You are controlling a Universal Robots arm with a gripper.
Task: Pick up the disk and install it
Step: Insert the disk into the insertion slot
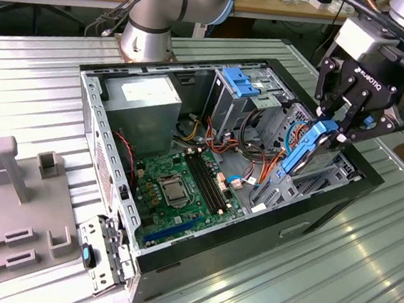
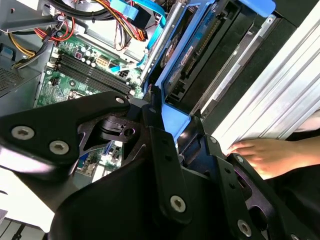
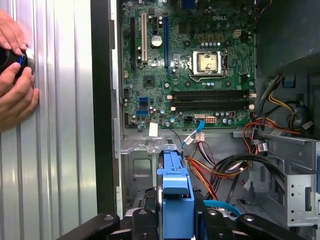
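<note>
The disk (image 1: 304,150) is a flat drive in a blue plastic carrier, held on edge and tilted. It hangs over the open computer case (image 1: 371,183), near the case's wall at the exterior view's right. My black gripper (image 1: 340,127) is shut on its upper end. Just below the disk stands a metal drive bay (image 1: 282,190) inside the case. In the second wrist view the disk (image 2: 192,52) runs away from the fingers (image 2: 157,132) toward that bay. In the first wrist view I see the disk's blue carrier edge (image 3: 175,186) between the fingers (image 3: 142,220).
Inside the case are a green motherboard (image 1: 178,186), a grey power-supply box (image 1: 147,100), a drive cage with blue tabs (image 1: 241,84) and loose cables (image 1: 248,150). A person's hands (image 3: 14,85) rest on the ribbed table beside the case. A grey fixture plate (image 1: 10,208) lies at the exterior view's left.
</note>
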